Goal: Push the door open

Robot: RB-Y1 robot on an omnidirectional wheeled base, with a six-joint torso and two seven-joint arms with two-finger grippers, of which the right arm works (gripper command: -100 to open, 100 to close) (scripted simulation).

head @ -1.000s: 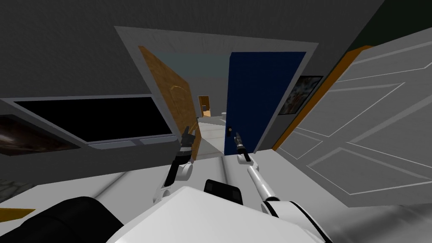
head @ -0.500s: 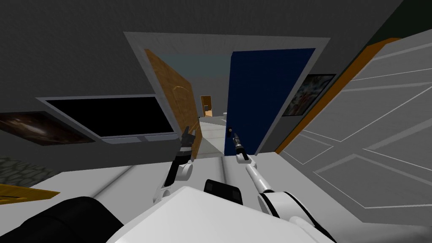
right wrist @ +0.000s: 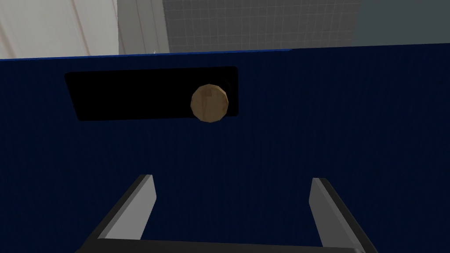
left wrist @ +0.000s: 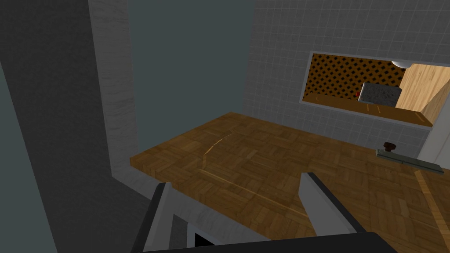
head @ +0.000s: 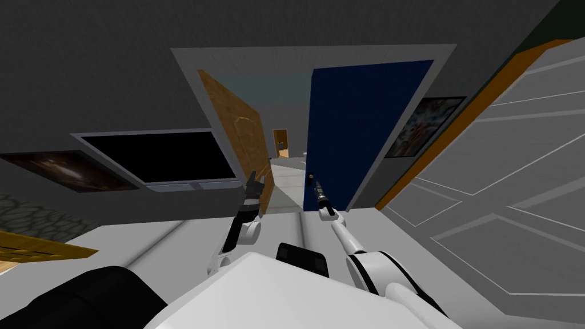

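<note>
Dark grey walls (head: pixel 114 68) surround a light grey door frame (head: pixel 320 53). In its right half stands the tall dark blue door (head: pixel 360 125), upright and ajar, its knob edge toward the middle gap. The right tool (right wrist: pixel 233 179) faces its round brown knob (right wrist: pixel 209 103) with fingers wide and empty, and the left tool (left wrist: pixel 235 179), equally wide, is at the brown wood-patterned door (left wrist: pixel 272 167).

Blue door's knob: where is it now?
In the right wrist view, the tan knob sits on the blue door's black plate, ahead of the open right end effector.
</note>
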